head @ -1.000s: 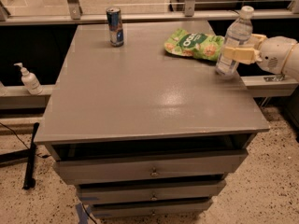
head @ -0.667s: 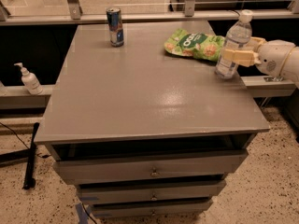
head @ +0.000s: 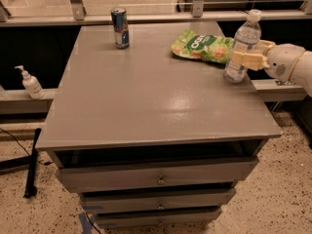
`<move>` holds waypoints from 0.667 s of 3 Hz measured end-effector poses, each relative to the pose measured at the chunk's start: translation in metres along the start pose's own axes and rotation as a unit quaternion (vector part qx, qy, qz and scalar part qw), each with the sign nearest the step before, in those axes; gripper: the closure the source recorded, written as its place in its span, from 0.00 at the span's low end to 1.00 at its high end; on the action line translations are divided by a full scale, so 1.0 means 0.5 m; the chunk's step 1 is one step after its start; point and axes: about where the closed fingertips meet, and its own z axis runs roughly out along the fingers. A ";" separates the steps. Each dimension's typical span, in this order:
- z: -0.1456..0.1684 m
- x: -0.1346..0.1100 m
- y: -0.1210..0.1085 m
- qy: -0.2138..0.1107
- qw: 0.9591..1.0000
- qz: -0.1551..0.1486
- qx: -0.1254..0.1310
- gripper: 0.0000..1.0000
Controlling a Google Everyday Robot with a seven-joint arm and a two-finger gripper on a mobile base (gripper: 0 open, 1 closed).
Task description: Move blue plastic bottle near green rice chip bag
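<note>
The blue plastic bottle (head: 242, 43), clear with a white cap and pale label, stands upright near the right edge of the grey table (head: 146, 96). The green rice chip bag (head: 200, 46) lies flat just left of it, its right end close to the bottle's base. My gripper (head: 249, 57) reaches in from the right at the bottle's mid-height. Its tan fingers (head: 243, 60) are opening around the bottle's body. The white arm (head: 287, 65) extends off the right side.
A slim blue-silver drink can (head: 120, 28) stands at the back left of the table. A small white pump bottle (head: 30, 83) sits on a ledge left of the table. Drawers (head: 158, 179) are below the front edge. A railing runs behind.
</note>
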 end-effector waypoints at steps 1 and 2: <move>0.000 -0.002 0.000 0.000 1.000 0.000 0.000 0.35; 0.003 0.006 0.010 0.004 1.000 0.010 -0.008 0.13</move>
